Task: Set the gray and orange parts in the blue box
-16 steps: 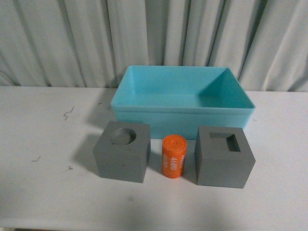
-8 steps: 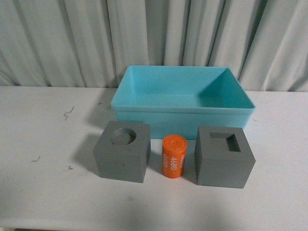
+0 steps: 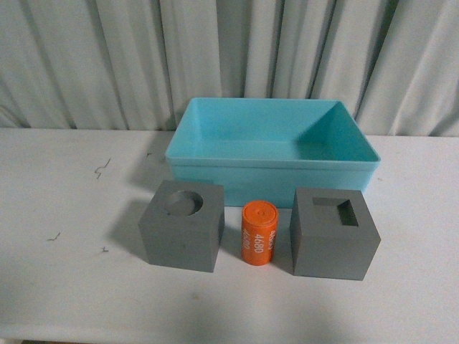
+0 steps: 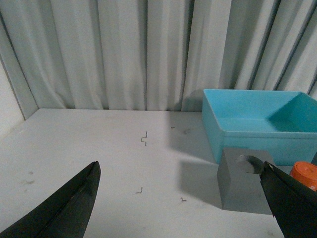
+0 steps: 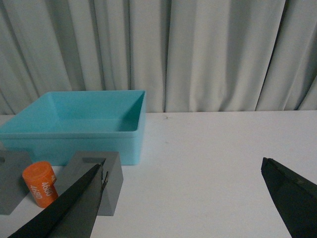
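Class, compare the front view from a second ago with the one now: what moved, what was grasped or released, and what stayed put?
Nothing visibly changed. The gray cube with the round recess, the orange cylinder and the gray cube with the rectangular recess stand where they stood, on the table in front of the blue box. No arm shows in the front view.

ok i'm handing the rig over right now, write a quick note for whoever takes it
Left gripper: open, holding nothing.
Right gripper: open, holding nothing. Neither arm shows in the front view.
On the table, in a row in front of the blue box: gray cube with the round recess on the left, orange cylinder in the middle, gray cube with the rectangular recess on the right.
Done: nothing; the box holds no parts.
Left: all three parts go into the box.
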You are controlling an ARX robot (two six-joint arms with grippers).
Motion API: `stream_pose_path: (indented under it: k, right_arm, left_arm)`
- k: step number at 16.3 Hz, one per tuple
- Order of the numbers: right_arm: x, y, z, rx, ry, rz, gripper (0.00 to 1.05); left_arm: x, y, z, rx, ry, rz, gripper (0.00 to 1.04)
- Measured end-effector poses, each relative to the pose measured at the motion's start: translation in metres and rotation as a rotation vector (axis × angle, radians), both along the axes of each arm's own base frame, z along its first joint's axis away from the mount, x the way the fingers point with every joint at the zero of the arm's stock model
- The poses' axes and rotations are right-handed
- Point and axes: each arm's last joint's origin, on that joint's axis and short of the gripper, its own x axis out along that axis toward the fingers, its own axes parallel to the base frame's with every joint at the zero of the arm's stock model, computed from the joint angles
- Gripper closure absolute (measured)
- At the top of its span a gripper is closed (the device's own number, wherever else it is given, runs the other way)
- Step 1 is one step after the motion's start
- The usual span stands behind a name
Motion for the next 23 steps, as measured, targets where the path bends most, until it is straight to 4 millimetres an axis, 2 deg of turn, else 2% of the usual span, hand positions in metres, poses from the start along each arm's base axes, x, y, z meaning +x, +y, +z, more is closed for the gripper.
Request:
stream_pose_path:
  k: [6, 7, 8, 9, 11, 14, 16, 17, 19, 21, 23]
  right_arm:
    - [0.000, 0.000, 0.000, 0.000, 0.000, 0.000, 0.06]
    - [-0.001, -0.001, -0.002, -0.008, 0.178, 0.050, 0.06]
    - [0.007, -0.005, 0.002, 0.011, 0.467, 0.098, 0.06]
    - [0.017, -0.010, 0.007, 0.021, 0.559, 0.154, 0.06]
    - [0.048, -0.014, 0.023, -0.064, 0.503, 0.286, 0.06]
    - [0.112, -0.017, 0.027, -0.125, 0.474, 0.264, 0.06]
    - [0.146, 0.000, 0.020, -0.102, 0.482, 0.252, 0.06]
    - [0.155, 0.016, 0.013, -0.093, 0.498, 0.261, 0.06]
    - [0.165, 0.054, -0.003, -0.096, 0.543, 0.295, 0.06]
    - [0.178, 0.082, -0.019, -0.094, 0.591, 0.257, 0.06]
    - [0.187, 0.089, -0.034, -0.093, 0.640, 0.184, 0.06]
  left_arm:
    - [0.000, 0.000, 0.000, 0.000, 0.000, 0.000, 0.07]
    - [0.000, 0.000, 0.000, 0.000, 0.000, 0.001, 0.07]
    - [0.000, 0.000, 0.000, 0.000, -0.001, -0.003, 0.07]
    - [0.000, 0.000, 0.000, 0.000, 0.000, 0.000, 0.07]
    - [0.000, 0.000, 0.000, 0.000, 0.000, 0.001, 0.07]
    - [0.000, 0.000, 0.000, 0.000, 0.000, 0.000, 0.07]
    - [0.000, 0.000, 0.000, 0.000, 0.000, 0.000, 0.07]
    - [0.000, 0.000, 0.000, 0.000, 0.000, 0.000, 0.07]
    - [0.000, 0.000, 0.000, 0.000, 0.000, 0.000, 0.07]
    - [0.000, 0.000, 0.000, 0.000, 0.000, 0.000, 0.07]
    - [0.000, 0.000, 0.000, 0.000, 0.000, 0.000, 0.07]
